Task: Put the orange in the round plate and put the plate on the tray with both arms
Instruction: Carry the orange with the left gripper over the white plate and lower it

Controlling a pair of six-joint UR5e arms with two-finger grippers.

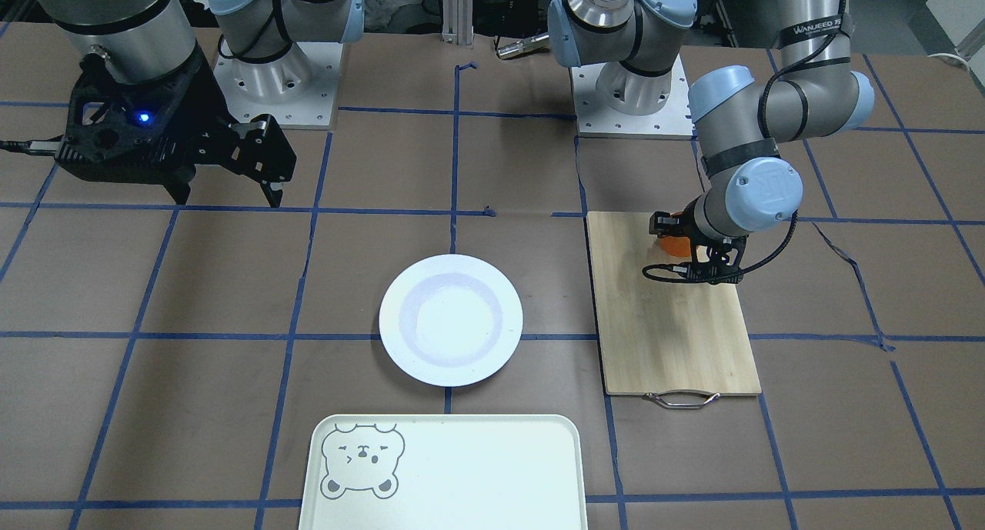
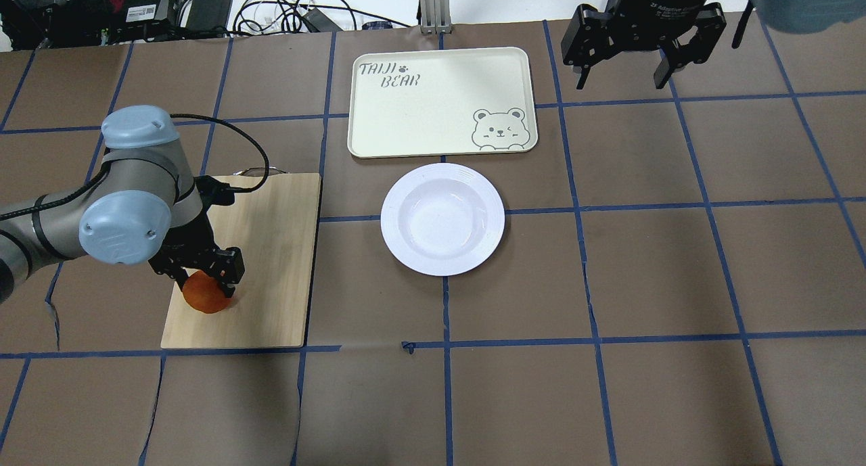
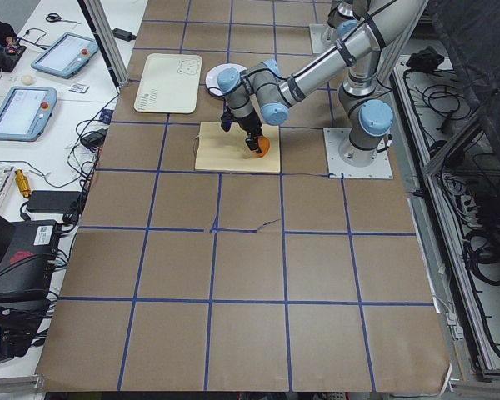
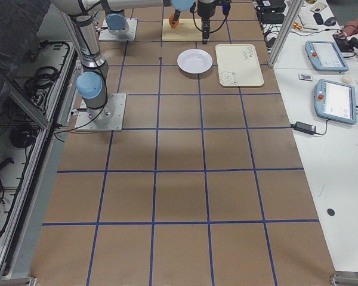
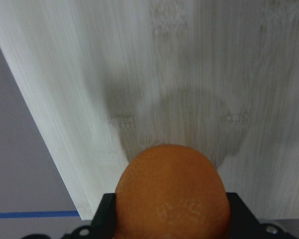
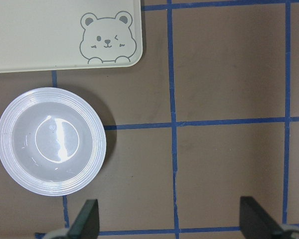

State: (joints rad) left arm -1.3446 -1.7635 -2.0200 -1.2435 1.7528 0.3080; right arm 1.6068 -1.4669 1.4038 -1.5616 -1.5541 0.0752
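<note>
The orange (image 2: 205, 295) sits at the near end of the wooden board (image 2: 270, 249), by its left edge. The left gripper (image 2: 206, 283) has come at it from above. Its two black fingers (image 5: 105, 211) are shut part way, one on each side of the orange, and they squeeze it. I cannot tell if the orange has left the board or not (there is a dark shadow under it in the wrist view).

So I think this is the first step: pick up the orange. Next, the left arm needs to lift it and carry it over to the white plate (image 2: 442, 220). From above, the plate is between 2 and 3 o'clock from the orange, well apart from it. The plate has nothing in it. The drop should be low and in the middle, because a round orange can roll.

The tray (image 2: 433, 107) with the bear on it lies at 12 o'clock from the plate, just beside it but not touching. The right gripper (image 6: 172, 221) hangs high up at about 2 o'clock from the plate. It is spread wide and holds nothing.

The table (image 2: 643, 263) is brown, with blue tape lines that make big squares. Past the table there are white desks with flat screens (image 3: 18, 112) and lots of wires (image 2: 270, 9).
</note>
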